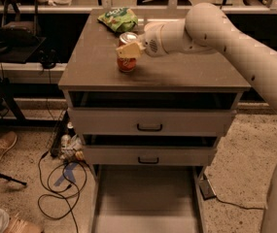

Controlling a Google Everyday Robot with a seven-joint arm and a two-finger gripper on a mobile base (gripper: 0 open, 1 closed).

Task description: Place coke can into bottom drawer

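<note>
**Grey cabinet top: can at the gripper's fingers, lowest drawer pulled out**

Camera view: a speckled floor with loose black cables (55, 198) lies left of the grey three-drawer cabinet (191, 76). On the cabinet's flat top, left of centre, stands the small red coke can (127, 65), upright. The white arm's beige-tipped gripper (129, 50) has its fingers at the can's upper body; whether it grips the can cannot be told. A green crinkly chip bag (117, 19) lies at the cabinet's back edge. At the cabinet's foot, the wide grey bottom drawer (147, 198) stands open.
</note>
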